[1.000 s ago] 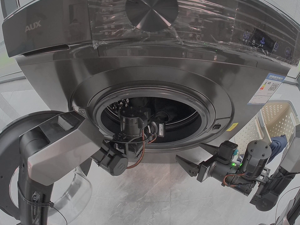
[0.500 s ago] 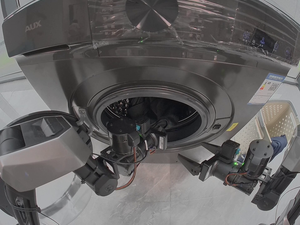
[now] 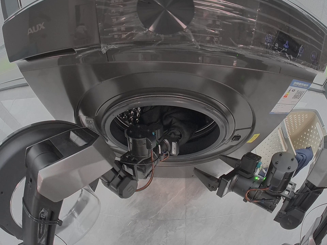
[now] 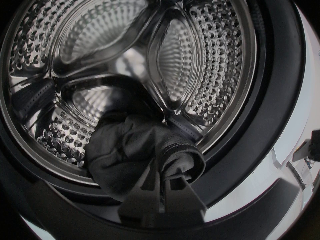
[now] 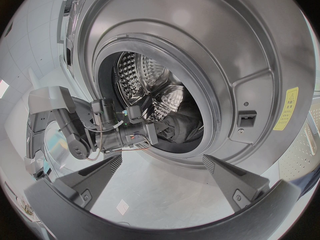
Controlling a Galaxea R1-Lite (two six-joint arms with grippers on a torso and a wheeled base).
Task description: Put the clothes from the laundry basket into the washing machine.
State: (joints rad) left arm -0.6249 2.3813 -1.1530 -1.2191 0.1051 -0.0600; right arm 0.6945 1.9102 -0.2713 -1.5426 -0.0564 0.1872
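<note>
Left gripper (image 4: 164,180) has pushed back into the drum (image 4: 206,67), clenched on dark cloth (image 4: 126,150); right gripper (image 3: 206,164) hangs released.

Left arm (image 3: 68,160) jaws clamped; right arm (image 3: 282,174) jaws spread.

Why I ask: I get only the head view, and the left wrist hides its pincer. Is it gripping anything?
Observer: Yes, the left pincer is shut on a fold of the dark garment.
Operator: Is that garment inside the drum?
Observer: It lies low in the drum, by the door seal.
Operator: Anything else in there?
Observer: Behind it, just bare perforated metal.
</note>
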